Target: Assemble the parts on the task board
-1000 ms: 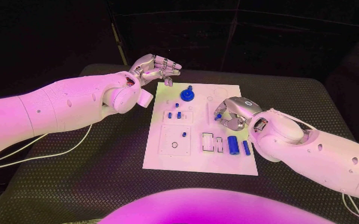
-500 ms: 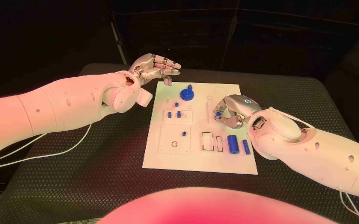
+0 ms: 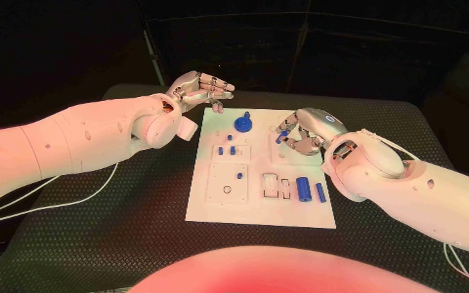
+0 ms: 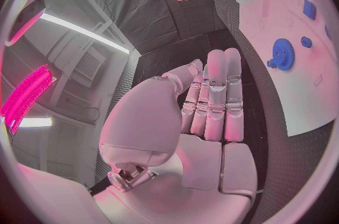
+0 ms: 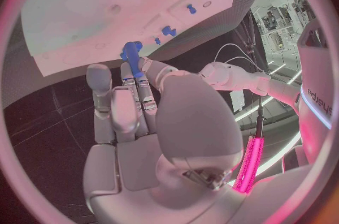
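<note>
Black table (image 3: pixel 117 239) sitting under pink-red light, its top showing a woven texture. White cables (image 3: pixel 59 201) trailing over its left part. Behind the table, dark wall panels (image 3: pixel 322 42) standing. Ceiling light strip (image 4: pixel 85 34) glowing overhead.

- Two thick, smooth white arms, rounded shells, small round holes along them.
- Silver jointed left hand (image 3: pixel 202 91) and right hand (image 3: pixel 303 133), segmented fingers.
- Small glowing ring on back of right hand.
- Thin white cable (image 3: pixel 59 201) trailing behind left hand's arm.
</note>
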`<move>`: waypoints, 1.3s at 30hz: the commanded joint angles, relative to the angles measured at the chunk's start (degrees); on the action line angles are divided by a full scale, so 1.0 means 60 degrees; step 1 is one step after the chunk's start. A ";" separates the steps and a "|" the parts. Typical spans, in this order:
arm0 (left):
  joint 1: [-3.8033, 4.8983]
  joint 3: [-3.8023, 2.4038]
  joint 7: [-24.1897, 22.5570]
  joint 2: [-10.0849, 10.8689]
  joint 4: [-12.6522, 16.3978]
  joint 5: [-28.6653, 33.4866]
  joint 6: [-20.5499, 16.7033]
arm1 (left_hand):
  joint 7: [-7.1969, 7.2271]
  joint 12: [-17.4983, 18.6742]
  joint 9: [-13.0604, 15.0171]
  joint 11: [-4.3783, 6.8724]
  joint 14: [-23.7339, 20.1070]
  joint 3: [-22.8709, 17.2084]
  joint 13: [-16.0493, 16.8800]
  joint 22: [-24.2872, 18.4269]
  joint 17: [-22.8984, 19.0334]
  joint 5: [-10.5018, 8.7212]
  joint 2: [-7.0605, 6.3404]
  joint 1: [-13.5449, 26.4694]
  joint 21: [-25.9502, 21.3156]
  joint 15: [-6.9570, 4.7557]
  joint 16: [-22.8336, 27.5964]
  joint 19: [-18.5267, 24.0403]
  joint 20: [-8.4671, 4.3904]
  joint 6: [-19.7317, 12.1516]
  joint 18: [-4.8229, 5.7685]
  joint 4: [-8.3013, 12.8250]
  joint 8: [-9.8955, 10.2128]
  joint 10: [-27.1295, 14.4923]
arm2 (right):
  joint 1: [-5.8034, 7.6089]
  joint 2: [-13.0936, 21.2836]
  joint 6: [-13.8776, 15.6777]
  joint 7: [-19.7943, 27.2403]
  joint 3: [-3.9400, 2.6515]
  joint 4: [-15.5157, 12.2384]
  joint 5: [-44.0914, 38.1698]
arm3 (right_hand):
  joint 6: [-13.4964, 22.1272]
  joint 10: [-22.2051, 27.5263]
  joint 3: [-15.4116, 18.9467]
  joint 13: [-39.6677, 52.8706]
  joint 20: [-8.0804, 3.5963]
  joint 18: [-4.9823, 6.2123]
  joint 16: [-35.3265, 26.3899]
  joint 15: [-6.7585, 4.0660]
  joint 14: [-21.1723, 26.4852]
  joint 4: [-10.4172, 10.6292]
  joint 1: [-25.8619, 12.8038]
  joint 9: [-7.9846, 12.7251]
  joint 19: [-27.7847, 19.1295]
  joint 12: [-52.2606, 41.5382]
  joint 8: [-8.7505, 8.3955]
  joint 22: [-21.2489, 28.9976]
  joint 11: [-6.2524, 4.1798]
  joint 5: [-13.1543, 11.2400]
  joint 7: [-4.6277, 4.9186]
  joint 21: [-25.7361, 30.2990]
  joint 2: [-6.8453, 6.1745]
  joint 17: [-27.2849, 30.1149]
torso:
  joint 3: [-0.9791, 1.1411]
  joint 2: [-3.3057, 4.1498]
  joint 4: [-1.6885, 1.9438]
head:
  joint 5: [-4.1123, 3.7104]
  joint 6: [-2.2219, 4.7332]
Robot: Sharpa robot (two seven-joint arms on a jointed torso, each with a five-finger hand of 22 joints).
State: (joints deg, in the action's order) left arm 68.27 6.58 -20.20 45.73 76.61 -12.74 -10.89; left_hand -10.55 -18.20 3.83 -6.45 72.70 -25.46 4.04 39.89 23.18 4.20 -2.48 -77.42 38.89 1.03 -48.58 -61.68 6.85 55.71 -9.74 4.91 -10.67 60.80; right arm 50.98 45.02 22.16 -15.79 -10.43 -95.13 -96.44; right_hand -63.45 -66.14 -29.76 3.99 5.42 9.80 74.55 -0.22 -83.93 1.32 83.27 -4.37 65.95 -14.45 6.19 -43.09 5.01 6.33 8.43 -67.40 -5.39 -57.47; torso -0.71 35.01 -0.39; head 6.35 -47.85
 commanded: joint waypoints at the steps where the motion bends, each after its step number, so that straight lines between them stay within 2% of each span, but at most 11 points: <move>1: 0.0016 -0.0009 -0.0022 -0.0015 -0.0015 0.0043 0.0123 | -0.0055 -0.0034 -0.0007 0.0021 0.0034 -0.0003 -0.0011 -0.0011 -0.0015 -0.0009 0.0042 0.0050 -0.0041 0.0007 0.0040 0.0006 0.0005 -0.0030 -0.0134 0.0002 0.0029 -0.0065 | 0.0016 0.0064 0.0259 0.0192 -0.0120 -0.0373 0.0543 | -0.0049 -0.0221 -0.0023 0.0017 0.0000 -0.0195 0.0050 -0.0072 -0.0123 -0.0055 0.0113 0.0012 0.0039 -0.0026 -0.0002 -0.0023 -0.0153 0.0051 0.0009 -0.0054 -0.0004 -0.0003 | 0.0001 0.0005 0.0008 | 0.0001 0.0012; 6: 0.0016 -0.0009 -0.0035 -0.0028 -0.0014 0.0043 0.0112 | -0.0055 -0.0034 -0.0007 0.0021 0.0034 -0.0003 -0.0011 -0.0011 -0.0015 -0.0009 0.0042 0.0050 -0.0041 0.0007 0.0040 0.0006 0.0005 -0.0030 -0.0134 0.0002 0.0029 -0.0065 | 0.0016 -0.0007 0.0029 0.0397 -0.0231 -0.0800 0.0797 | -0.0053 -0.0228 -0.0042 0.0016 -0.0003 -0.0198 0.0051 -0.0073 -0.0123 -0.0083 0.0119 0.0014 0.0044 -0.0017 -0.0005 -0.0040 -0.0151 0.0073 0.0011 -0.0068 -0.0009 -0.0003 | -0.0017 0.0011 0.0005 | 0.0000 0.0007; 11: 0.0019 -0.0009 -0.0055 -0.0049 -0.0006 0.0042 0.0094 | -0.0053 -0.0038 -0.0004 0.0022 0.0034 -0.0007 -0.0011 -0.0015 -0.0016 -0.0009 0.0051 0.0043 -0.0045 0.0008 0.0045 0.0005 0.0005 -0.0022 -0.0133 0.0005 0.0025 -0.0068 | 0.0016 -0.0391 -0.0415 0.0730 -0.0213 -0.0888 0.0880 | -0.0048 -0.0221 -0.0057 0.0012 -0.0005 -0.0194 0.0029 -0.0070 -0.0114 -0.0116 0.0115 0.0020 0.0025 0.0004 -0.0017 -0.0018 -0.0144 0.0095 0.0019 -0.0063 -0.0027 0.0044 | -0.0027 0.0017 0.0044 | 0.0026 -0.0012; 14: 0.0020 -0.0010 -0.0069 -0.0063 -0.0004 0.0042 0.0084 | -0.0053 -0.0038 -0.0004 0.0022 0.0034 -0.0007 -0.0011 -0.0015 -0.0016 -0.0009 0.0051 0.0043 -0.0045 0.0008 0.0045 0.0005 0.0005 -0.0022 -0.0133 0.0005 0.0025 -0.0068 | 0.0014 -0.0674 -0.0633 0.0980 -0.0037 -0.0862 0.0898 | -0.0045 -0.0217 -0.0061 0.0010 -0.0005 -0.0193 0.0026 -0.0069 -0.0112 -0.0123 0.0112 0.0022 0.0019 0.0011 -0.0021 -0.0011 -0.0140 0.0101 0.0022 -0.0061 -0.0031 0.0049 | -0.0023 0.0011 0.0046 | 0.0081 -0.0033; 15: 0.0021 -0.0010 -0.0074 -0.0069 -0.0002 0.0042 0.0079 | -0.0053 -0.0038 -0.0004 0.0022 0.0034 -0.0007 -0.0011 -0.0015 -0.0016 -0.0009 0.0051 0.0043 -0.0045 0.0008 0.0045 0.0005 0.0005 -0.0022 -0.0133 0.0005 0.0025 -0.0068 | 0.0013 -0.0830 -0.0750 0.1120 0.0125 -0.0829 0.0904 | -0.0043 -0.0215 -0.0063 0.0009 -0.0005 -0.0191 0.0026 -0.0068 -0.0111 -0.0128 0.0111 0.0023 0.0013 0.0015 -0.0024 -0.0004 -0.0139 0.0106 0.0024 -0.0058 -0.0032 0.0050 | -0.0014 0.0011 0.0035 | 0.0115 -0.0043; 17: 0.0022 -0.0010 -0.0079 -0.0075 -0.0001 0.0042 0.0075 | -0.0053 -0.0038 -0.0004 0.0022 0.0034 -0.0007 -0.0011 -0.0015 -0.0016 -0.0009 0.0051 0.0043 -0.0045 0.0008 0.0045 0.0005 0.0005 -0.0022 -0.0133 0.0005 0.0025 -0.0068 | 0.0012 -0.0989 -0.0868 0.1261 0.0343 -0.0780 0.0908 | -0.0041 -0.0211 -0.0066 0.0008 -0.0005 -0.0191 0.0023 -0.0066 -0.0109 -0.0134 0.0108 0.0024 0.0008 0.0022 -0.0027 0.0002 -0.0136 0.0111 0.0027 -0.0057 -0.0033 0.0055 | -0.0016 0.0015 0.0027 | 0.0160 -0.0054; 20: 0.0026 -0.0011 -0.0086 -0.0085 0.0000 0.0042 0.0072 | -0.0053 -0.0038 -0.0004 0.0022 0.0034 -0.0007 -0.0011 -0.0015 -0.0016 -0.0009 0.0051 0.0043 -0.0045 0.0008 0.0045 0.0005 0.0005 -0.0022 -0.0133 0.0005 0.0025 -0.0068 | 0.0010 -0.1188 -0.0999 0.1405 0.0566 -0.0682 0.0876 | -0.0037 -0.0204 -0.0069 0.0005 -0.0004 -0.0189 0.0021 -0.0064 -0.0108 -0.0140 0.0102 0.0027 0.0000 0.0031 -0.0032 0.0011 -0.0131 0.0118 0.0031 -0.0054 -0.0034 0.0058 | -0.0017 0.0013 0.0012 | 0.0186 -0.0069; 21: 0.0028 -0.0011 -0.0092 -0.0092 -0.0002 0.0042 0.0070 | -0.0053 -0.0038 -0.0004 0.0022 0.0034 -0.0007 -0.0011 -0.0015 -0.0016 -0.0009 0.0051 0.0043 -0.0045 0.0008 0.0045 0.0005 0.0005 -0.0022 -0.0133 0.0005 0.0025 -0.0068 | 0.0008 -0.1318 -0.1078 0.1488 0.0726 -0.0604 0.0827 | -0.0037 -0.0204 -0.0069 0.0005 -0.0004 -0.0189 0.0021 -0.0064 -0.0108 -0.0140 0.0102 0.0027 0.0000 0.0031 -0.0032 0.0011 -0.0131 0.0118 0.0031 -0.0054 -0.0034 0.0058 | -0.0013 0.0011 0.0004 | 0.0204 -0.0080; 26: 0.0031 -0.0011 -0.0107 -0.0123 -0.0015 0.0042 0.0064 | -0.0053 -0.0038 -0.0004 0.0022 0.0034 -0.0007 -0.0011 -0.0015 -0.0016 -0.0009 0.0051 0.0043 -0.0045 0.0008 0.0045 0.0005 0.0005 -0.0022 -0.0133 0.0005 0.0025 -0.0068 | -0.0002 -0.1618 -0.1272 0.1632 0.1015 -0.0363 0.0651 | -0.0032 -0.0198 -0.0071 0.0003 -0.0003 -0.0187 0.0024 -0.0061 -0.0108 -0.0147 0.0096 0.0029 -0.0011 0.0041 -0.0038 0.0026 -0.0128 0.0123 0.0036 -0.0048 -0.0035 0.0051 | -0.0004 0.0013 0.0007 | 0.0254 -0.0113; 31: 0.0035 -0.0012 -0.0114 -0.0164 -0.0034 0.0042 0.0073 | -0.0050 -0.0044 -0.0002 0.0024 0.0034 -0.0008 -0.0009 -0.0019 -0.0018 -0.0009 0.0056 0.0034 -0.0049 0.0007 0.0050 0.0003 0.0004 -0.0015 -0.0134 0.0010 0.0020 -0.0067 | -0.0042 -0.1862 -0.1430 0.1708 0.1166 -0.0111 0.0086 | -0.0023 -0.0188 -0.0075 0.0000 -0.0001 -0.0187 0.0023 -0.0057 -0.0107 -0.0157 0.0087 0.0033 -0.0018 0.0054 -0.0047 0.0030 -0.0122 0.0129 0.0042 -0.0048 -0.0034 0.0052 | -0.0002 0.0014 0.0006 | 0.0304 -0.0149; 39: 0.0036 -0.0012 -0.0118 -0.0202 -0.0057 0.0042 0.0082 | -0.0050 -0.0044 -0.0002 0.0024 0.0034 -0.0008 -0.0009 -0.0019 -0.0018 -0.0009 0.0056 0.0034 -0.0049 0.0007 0.0050 0.0003 0.0004 -0.0015 -0.0134 0.0010 0.0020 -0.0067 | -0.0064 -0.2033 -0.1648 0.1695 0.1240 0.0121 -0.0248 | -0.0023 -0.0188 -0.0075 0.0000 -0.0001 -0.0187 0.0023 -0.0057 -0.0107 -0.0157 0.0087 0.0033 -0.0018 0.0054 -0.0047 0.0030 -0.0122 0.0129 0.0042 -0.0048 -0.0034 0.0052 | 0.0001 0.0012 0.0001 | 0.0349 -0.0216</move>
State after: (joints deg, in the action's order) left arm 68.36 6.57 -20.28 44.62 76.28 -12.74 -10.78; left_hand -10.55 -18.20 3.83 -6.45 72.70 -25.46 4.04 39.86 23.14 4.20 -2.48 -77.42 38.89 1.03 -48.58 -61.68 6.85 55.71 -9.73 4.91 -10.66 60.80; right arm 50.55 32.95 13.93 -6.59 -3.00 -94.40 -95.58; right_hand -63.44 -66.14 -30.23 3.93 5.43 9.80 74.55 -0.21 -83.93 0.83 83.54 -4.23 65.94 -14.29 6.20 -42.96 5.02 6.91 8.43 -67.62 -5.56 -57.22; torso -0.73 35.08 -0.36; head 8.41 -49.03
